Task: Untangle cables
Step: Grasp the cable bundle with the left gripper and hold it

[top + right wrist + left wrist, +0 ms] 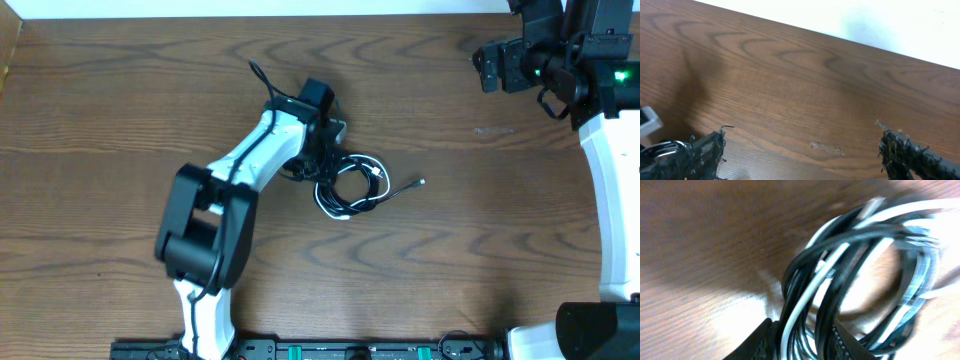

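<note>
Well, from overhead you see your left gripper [322, 160] down on the wooden table [480, 260], just left of the frame's middle. Its tip is at the left edge of the cables [352, 186], which lie in one tangled coil at the centre. A black plug end [420, 182] sticks out to the right of the coil. Your right gripper [488, 68] sits in the upper right corner, well apart from the coil.

In the left wrist view the coil fills the right half of the frame. The white cable [827, 272] and the black cable [860, 235] loop through each other, and strands of both run down between the two dark fingers [757, 342] at the bottom edge. The fingers close in on those strands from either side, so this claw is grasping the cables.

In the right wrist view the two fingertips [707, 150] stand far apart at the lower left and lower right, with bare wood between them. This claw is released and holds nothing.
</note>
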### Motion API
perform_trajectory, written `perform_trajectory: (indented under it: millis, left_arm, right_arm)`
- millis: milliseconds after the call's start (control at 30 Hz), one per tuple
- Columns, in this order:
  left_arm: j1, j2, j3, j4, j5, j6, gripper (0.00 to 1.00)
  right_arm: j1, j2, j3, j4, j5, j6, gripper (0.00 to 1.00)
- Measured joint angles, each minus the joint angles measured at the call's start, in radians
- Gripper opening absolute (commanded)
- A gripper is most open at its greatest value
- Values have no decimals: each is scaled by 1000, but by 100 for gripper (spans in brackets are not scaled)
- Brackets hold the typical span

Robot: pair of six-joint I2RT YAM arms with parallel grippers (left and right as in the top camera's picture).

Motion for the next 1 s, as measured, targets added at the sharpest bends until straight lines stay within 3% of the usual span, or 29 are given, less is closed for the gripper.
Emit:
perform_trajectory:
  millis: [400, 500, 700, 1000]
  left_arm:
    - [0, -249, 18, 2, 0, 0, 31]
    - [0, -251, 18, 0, -12, 0, 31]
    - [0, -250, 18, 0, -44, 5, 40]
    - [-4, -107, 18, 2, -98, 7, 40]
  right_arm:
    - [0, 0, 0, -23, -31, 0, 97]
    - [0, 0, 0, -23, -36, 0, 97]
    - [0, 0, 0, -23, -45, -2, 99]
    - [0, 0, 0, -23, -46, -3, 99]
